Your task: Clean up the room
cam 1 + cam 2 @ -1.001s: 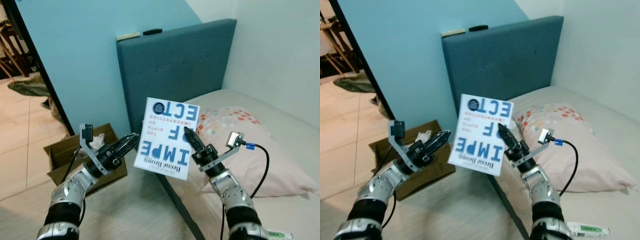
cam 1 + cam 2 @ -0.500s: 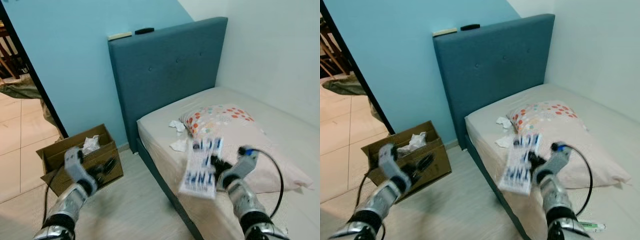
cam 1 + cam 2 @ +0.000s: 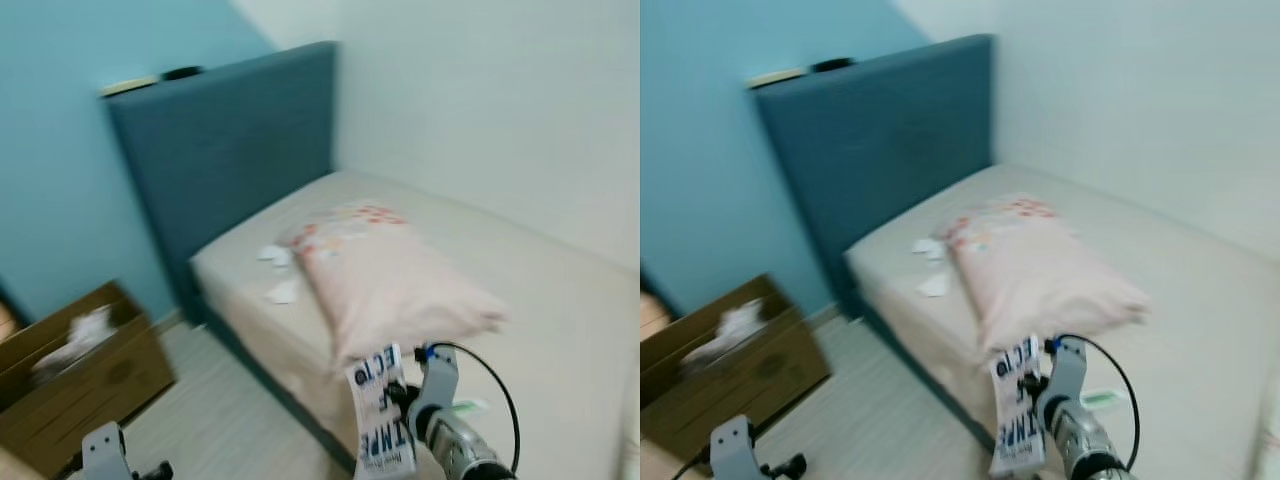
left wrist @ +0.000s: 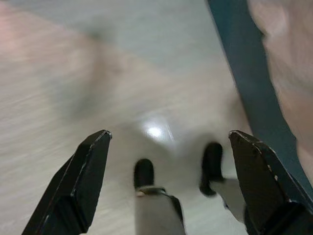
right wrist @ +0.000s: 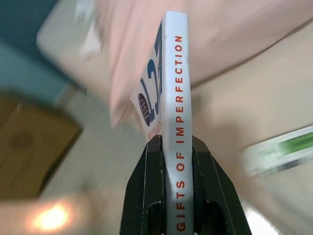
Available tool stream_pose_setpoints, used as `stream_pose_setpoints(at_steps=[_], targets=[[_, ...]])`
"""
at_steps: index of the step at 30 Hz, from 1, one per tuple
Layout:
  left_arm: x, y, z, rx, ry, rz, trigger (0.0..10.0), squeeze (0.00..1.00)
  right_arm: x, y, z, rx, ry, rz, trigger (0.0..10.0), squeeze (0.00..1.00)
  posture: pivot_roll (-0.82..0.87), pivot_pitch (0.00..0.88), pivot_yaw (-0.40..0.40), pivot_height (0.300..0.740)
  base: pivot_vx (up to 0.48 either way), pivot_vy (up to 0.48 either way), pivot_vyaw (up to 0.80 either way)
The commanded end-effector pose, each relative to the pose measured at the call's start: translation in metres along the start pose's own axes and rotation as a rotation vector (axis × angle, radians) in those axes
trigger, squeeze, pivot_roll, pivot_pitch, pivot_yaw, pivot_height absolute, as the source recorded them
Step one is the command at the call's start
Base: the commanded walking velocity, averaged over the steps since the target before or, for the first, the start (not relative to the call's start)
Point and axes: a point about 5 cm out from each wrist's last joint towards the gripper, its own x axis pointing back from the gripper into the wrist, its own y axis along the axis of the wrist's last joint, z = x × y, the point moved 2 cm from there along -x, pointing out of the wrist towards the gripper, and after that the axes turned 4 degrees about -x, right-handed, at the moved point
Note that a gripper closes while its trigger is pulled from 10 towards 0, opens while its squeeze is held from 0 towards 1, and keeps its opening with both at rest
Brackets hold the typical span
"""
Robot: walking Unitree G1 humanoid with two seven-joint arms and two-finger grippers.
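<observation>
Beside the bed (image 3: 560, 300) edge, right gripper (image 5: 168, 147) clamps the book (image 3: 380, 420).

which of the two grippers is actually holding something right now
The right gripper: its jaws are clamped on the spine of the white book. The left gripper hangs open over the floor.

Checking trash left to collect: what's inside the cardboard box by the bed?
The cardboard box on the floor holds something white and crumpled, likely paper or tissue, near its top. The image is blurred, and the box walls hide whatever lies deeper.
</observation>
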Motion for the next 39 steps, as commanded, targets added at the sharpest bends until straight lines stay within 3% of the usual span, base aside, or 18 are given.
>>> stream_pose_setpoints(at_steps=[1,4,6,7,12,21,28,29,30,31,32,33,34,39], targets=[[0.003,-0.018,0.004,-0.043,0.022,0.059,10.0,0.0,-0.008,0.028,0.022,-0.088,0.133,-0.122,0.0,0.0,-0.06,0.0,-0.012,0.74,0.0,0.0,-0.8],[0.004,-0.024,0.003,-0.068,0.028,0.079,10.0,0.0,-0.01,0.049,0.033,-0.159,0.216,-0.205,0.0,0.0,-0.06,0.0,-0.013,0.74,0.0,0.0,-0.8],[0.004,-0.024,0.003,-0.068,0.028,0.079,10.0,0.0,-0.01,0.049,0.033,-0.159,0.216,-0.205,0.0,0.0,-0.06,0.0,-0.013,0.74,0.0,0.0,-0.8],[0.004,-0.027,0.001,-0.084,0.024,0.086,10.0,0.0,-0.01,0.064,0.034,-0.206,0.231,-0.261,0.0,0.0,-0.06,0.0,-0.016,0.74,0.0,0.0,-0.8],[0.004,-0.028,-0.006,-0.113,0.015,0.089,10.0,0.0,-0.009,0.092,0.028,-0.283,0.205,-0.36,0.0,0.0,-0.06,0.0,-0.018,0.74,0.0,0.0,-0.8],[0.003,-0.028,-0.012,-0.143,0.001,0.09,10.0,0.0,-0.005,0.102,0.012,-0.34,0.143,-0.412,0.0,0.0,-0.06,0.0,-0.017,0.74,0.0,0.0,-0.8],[0.004,-0.032,-0.01,-0.155,0.003,0.099,10.0,0.0,-0.005,0.093,0.008,-0.346,0.111,-0.382,0.0,0.0,-0.06,0.0,-0.013,0.74,0.0,0.0,-0.8],[0.004,-0.033,-0.009,-0.158,0.004,0.1,10.0,0.0,-0.005,0.092,0.007,-0.356,0.108,-0.378,1.9,0.0,-0.05,0.0,-0.013,0.74,0.0,0.0,-0.8],[0.004,-0.033,-0.009,-0.16,0.004,0.101,10.0,0.0,-0.006,0.092,0.007,-0.364,0.107,-0.377,1.9,0.0,-0.05,0.0,-0.012,0.74,0.0,0.0,-0.8],[0.005,-0.034,-0.008,-0.165,0.004,0.104,10.0,0.0,-0.006,0.088,0.005,-0.387,0.099,-0.366,6.2,0.0,-0.05,0.0,-0.01,0.74,0.0,0.0,0.0],[0.005,-0.034,-0.008,-0.165,0.004,0.104,10.0,0.0,-0.006,0.088,0.005,-0.387,0.099,-0.366,6.2,0.0,-0.05,0.0,-0.01,0.74,0.0,0.0,0.0],[0.005,-0.035,-0.008,-0.172,0.004,0.107,10.0,0.0,-0.006,0.084,0.003,-0.404,0.084,-0.352,8.9,0.0,-0.04,0.0,-0.01,0.74,0.0,0.0,0.0],[0.006,-0.037,-0.006,-0.179,0.005,0.109,10.0,0.0,-0.006,0.079,0.001,-0.434,0.078,-0.339,10.0,0.0,-0.03,0.0,-0.013,0.74,0.0,0.0,0.0],[0.008,-0.041,0.0,-0.183,0.011,0.113,10.0,0.0,-0.006,0.083,0.003,-0.49,0.104,-0.366,10.0,0.0,-0.01,0.006,-0.014,0.74,0.0,0.0,0.0]])
